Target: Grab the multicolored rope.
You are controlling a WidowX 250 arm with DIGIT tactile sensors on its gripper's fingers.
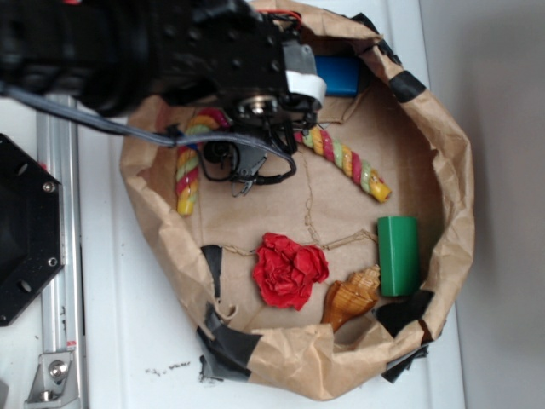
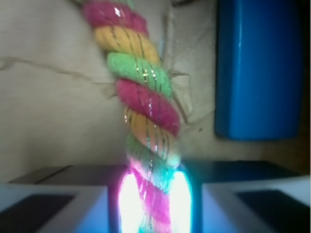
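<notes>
The multicolored rope (image 1: 351, 165) is a thick twist of red, yellow and pale green strands. It lies in an arc across the back of the brown paper basin (image 1: 443, 128), with one yellow end at the left (image 1: 186, 198) and one at the right. Its middle is hidden under my black arm. My gripper (image 1: 281, 119) sits over that hidden middle. In the wrist view the rope (image 2: 141, 97) runs down between my two fingers, and the gripper (image 2: 153, 206) is shut on it, with the pads pressed against both sides.
A blue block (image 1: 345, 75) stands just beyond the gripper by the back wall, and it also shows in the wrist view (image 2: 260, 68). A red fabric flower (image 1: 288, 269), a brown seashell (image 1: 351, 296) and a green cylinder (image 1: 398, 255) lie in the front half.
</notes>
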